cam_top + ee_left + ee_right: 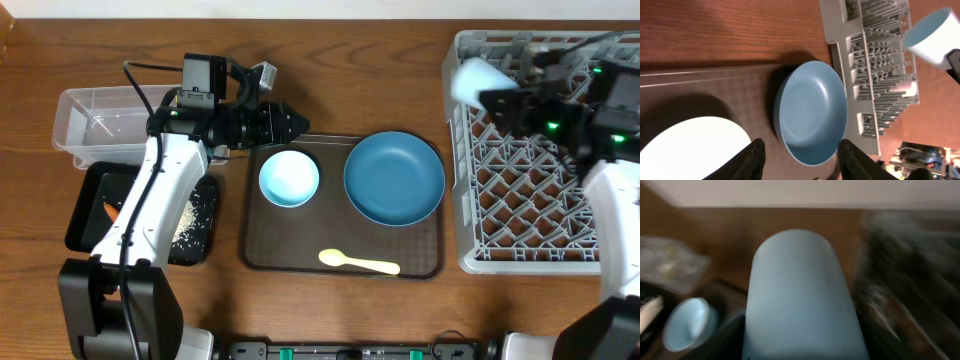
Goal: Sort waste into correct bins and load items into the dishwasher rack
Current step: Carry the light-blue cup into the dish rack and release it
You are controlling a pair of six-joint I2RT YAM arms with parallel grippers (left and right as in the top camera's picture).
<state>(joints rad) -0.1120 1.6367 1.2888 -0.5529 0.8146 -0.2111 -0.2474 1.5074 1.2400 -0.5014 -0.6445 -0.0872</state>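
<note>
My right gripper (500, 98) is shut on a light-blue bowl (477, 80) and holds it in the air over the far-left corner of the grey dishwasher rack (520, 190). The bowl fills the right wrist view (800, 295) and shows in the left wrist view (932, 35). My left gripper (298, 122) is open and empty (802, 162), above the far edge of the brown tray (250, 255). A second light-blue bowl (289, 177), the dark-blue plate (394, 178) and the cream spoon (358, 264) lie on that tray. I cannot make out the tissue or the packet.
A clear tub (100, 125) stands at the far left. In front of it, partly under my left arm, is a black tray (85, 215) with rice grains (195, 215) and a carrot piece (112, 211). The rack shows in the left wrist view (875, 75).
</note>
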